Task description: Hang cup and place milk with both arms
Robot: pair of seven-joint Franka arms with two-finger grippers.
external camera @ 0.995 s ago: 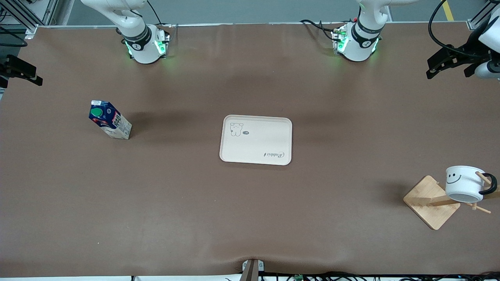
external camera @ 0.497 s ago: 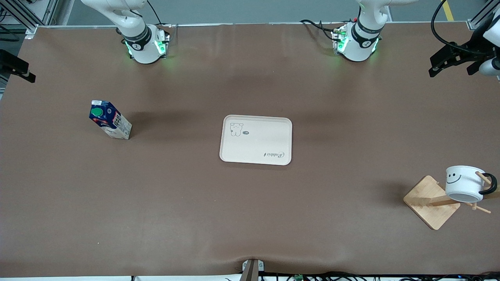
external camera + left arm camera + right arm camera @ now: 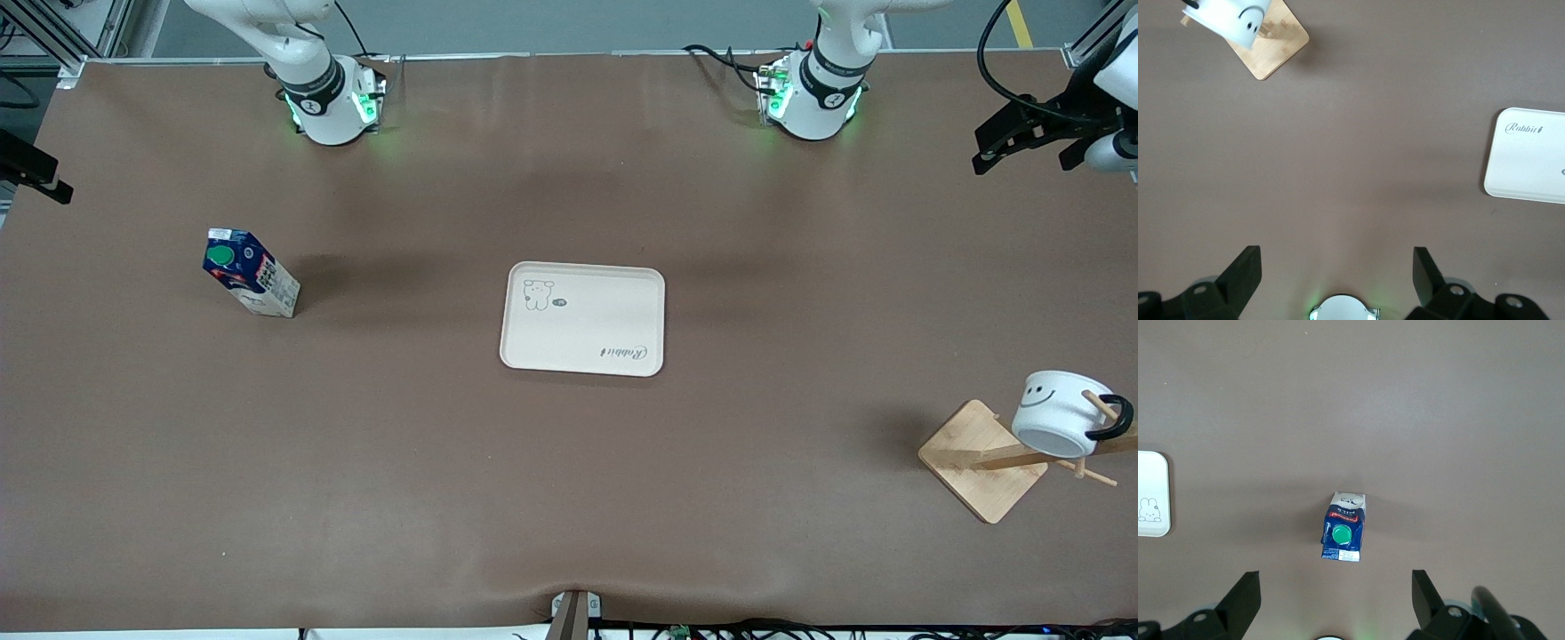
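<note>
Right wrist view looks straight down on the milk (image 3: 1343, 535), which stands upright on the bench (image 3: 569, 498) toward the right arm's end, directly under the right pincer (image 3: 1336, 600); its fingers are spread wide and empty. The carton is dark blue on top with a green cap, red band and white base. The left pincer (image 3: 1337, 277), also spread and empty, hangs over bare bench, well apart from the cup (image 3: 1058, 412) on its wooden rack (image 3: 982, 460). The white tray (image 3: 582, 318) lies mid-bench.
</note>
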